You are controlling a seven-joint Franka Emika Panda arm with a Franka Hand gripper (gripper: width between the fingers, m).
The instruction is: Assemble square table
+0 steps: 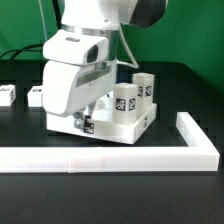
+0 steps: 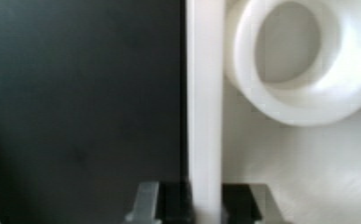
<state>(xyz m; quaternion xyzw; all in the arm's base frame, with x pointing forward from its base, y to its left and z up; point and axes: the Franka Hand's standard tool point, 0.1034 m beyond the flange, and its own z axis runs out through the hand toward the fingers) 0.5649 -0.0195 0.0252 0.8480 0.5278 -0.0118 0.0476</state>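
Note:
The white square tabletop [image 1: 128,126] lies on the black table just short of the white L-shaped barrier. Two white tagged legs [image 1: 143,88] [image 1: 126,100] stand upright on it. My gripper [image 1: 86,122] is down at the middle of the slab's front side. In the wrist view the gripper [image 2: 205,205] has one finger [image 2: 159,203] on each side of the slab's raised rim [image 2: 209,90] and is shut on it. A round corner socket [image 2: 310,60] shows beside the rim. Two loose legs [image 1: 7,95] [image 1: 37,96] lie at the exterior view's left.
The L-shaped barrier [image 1: 110,157] runs along the front and turns back at the exterior view's right [image 1: 193,133]. The arm's body hides the slab's left part in the exterior view. A green backdrop stands behind the table.

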